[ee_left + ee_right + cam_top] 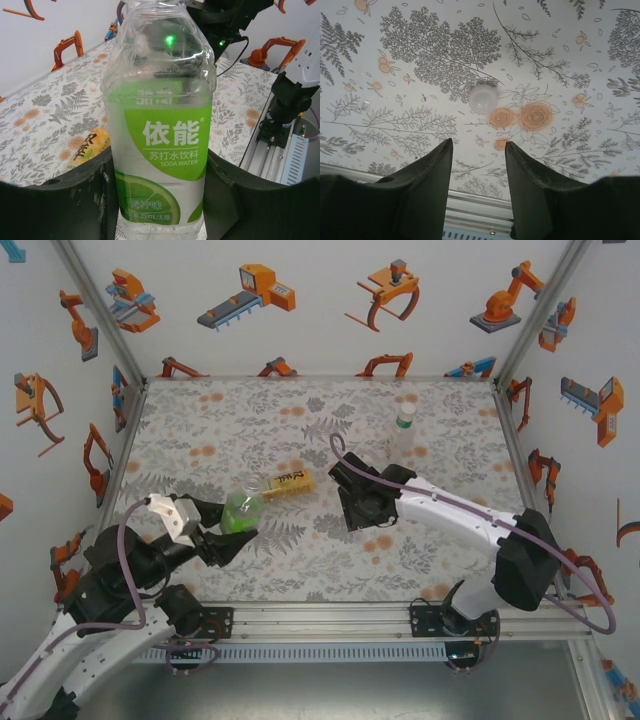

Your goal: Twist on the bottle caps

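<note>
1. Step in hand, by my judgement: fetching a cap for the green-label bottle [159, 145]. The left fingers [60, 205] are clamped tight on its lower body, close to the near edge of the surface [250, 420], left of the middle.
2. The right fingers [420, 190] hang part open and empty, pointing down over the middle of the surface. A pale cap [482, 98] lies loose just beyond their tips, not between them.
3. The next move calls for bringing the tips either side of that cap, closing squarely on it, then carrying it to the held bottle's neck. It is small and low, so a skewed pinch may flick it away.
4. Bottles, three:
   - the held one;
   - an amber bottle [287, 483] lying on its side just beside it;
   - a clear bottle [402, 435] upright toward the far right corner.
5. Loose caps, one. Whether the clear bottle's top is capped I cannot tell.
</note>
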`<state>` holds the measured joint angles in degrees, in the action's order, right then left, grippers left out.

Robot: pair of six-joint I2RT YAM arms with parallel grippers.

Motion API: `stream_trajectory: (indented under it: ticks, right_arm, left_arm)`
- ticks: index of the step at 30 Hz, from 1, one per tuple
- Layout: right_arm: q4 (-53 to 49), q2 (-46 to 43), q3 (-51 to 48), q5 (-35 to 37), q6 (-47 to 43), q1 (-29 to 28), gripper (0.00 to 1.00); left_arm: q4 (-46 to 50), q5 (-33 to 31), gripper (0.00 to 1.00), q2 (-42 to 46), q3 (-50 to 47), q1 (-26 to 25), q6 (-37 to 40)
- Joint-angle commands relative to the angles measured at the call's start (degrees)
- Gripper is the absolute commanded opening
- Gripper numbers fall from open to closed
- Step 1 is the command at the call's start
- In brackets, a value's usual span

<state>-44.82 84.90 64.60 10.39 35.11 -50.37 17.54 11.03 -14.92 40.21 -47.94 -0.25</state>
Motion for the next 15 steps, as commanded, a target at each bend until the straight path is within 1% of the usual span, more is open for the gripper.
stream_trajectory:
  ticks: [1, 5, 12, 13, 15]
  right_arm:
    - [3.6, 0.3, -0.9, 0.7, 5.0, -0.2, 0.45]
    - [6.7, 0.4, -3.5, -0.7, 8.0, -0.2, 0.45]
    - [8.8, 0.5, -7.8, -0.8, 10.6, -0.2, 0.46]
    - [9.1, 0.5, -8.2, -0.6, 10.7, -0.3, 0.46]
    - [9.5, 0.7, -9.1, -0.1, 11.2, -0.2, 0.46]
  left_arm:
    - [0.4, -2.6, 0.08, 2.3, 0.4, 0.2, -1.9]
    - [1.4, -2.9, 0.08, 2.1, 0.0, 0.2, -2.2]
    - [-0.5, -2.7, 0.07, 1.3, -1.6, 0.2, -2.9]
    - [-0.8, -2.6, 0.07, -0.4, -1.7, 0.2, -2.8]
    - [-1.6, -2.8, 0.07, -1.2, -2.1, 0.3, -2.9]
